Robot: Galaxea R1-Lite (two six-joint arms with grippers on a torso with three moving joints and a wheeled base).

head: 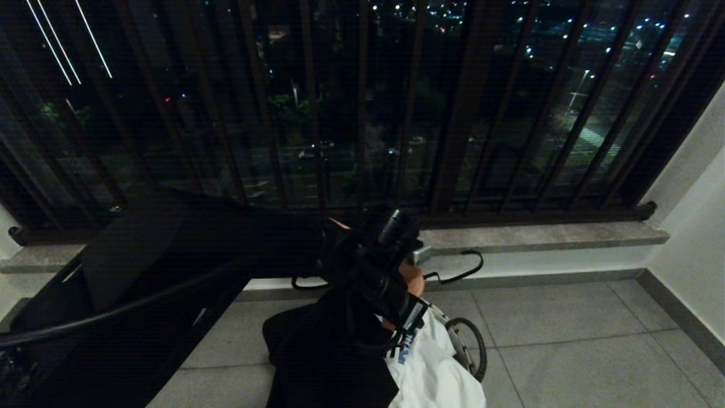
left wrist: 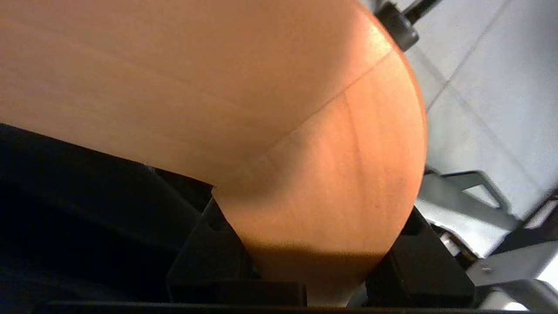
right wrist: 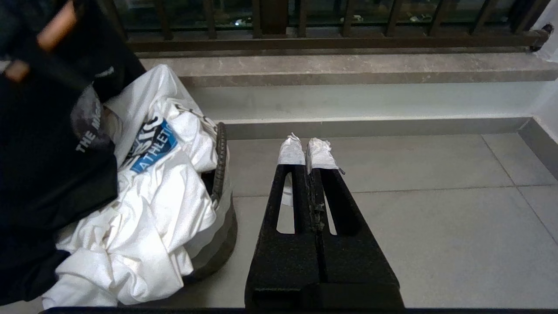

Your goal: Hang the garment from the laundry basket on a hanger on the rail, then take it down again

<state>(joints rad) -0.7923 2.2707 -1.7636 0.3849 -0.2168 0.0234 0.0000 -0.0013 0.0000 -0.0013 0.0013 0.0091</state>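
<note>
Grey tiled floor (right wrist: 436, 218) below a barred night window (head: 362, 102). Left claw (left wrist: 311, 266) pinches a wooden hanger (left wrist: 261, 109) above the laundry basket (right wrist: 222, 209) of white and black clothes; right claw (right wrist: 305, 152) pressed together.

Home balcony: railing bars (head: 317, 113), tiled floor (head: 566, 340), laundry.

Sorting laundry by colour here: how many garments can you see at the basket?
2. A white shirt lies heaped in the basket; a black garment drapes over its left side, by the left pincer. More may be hidden underneath.
</note>
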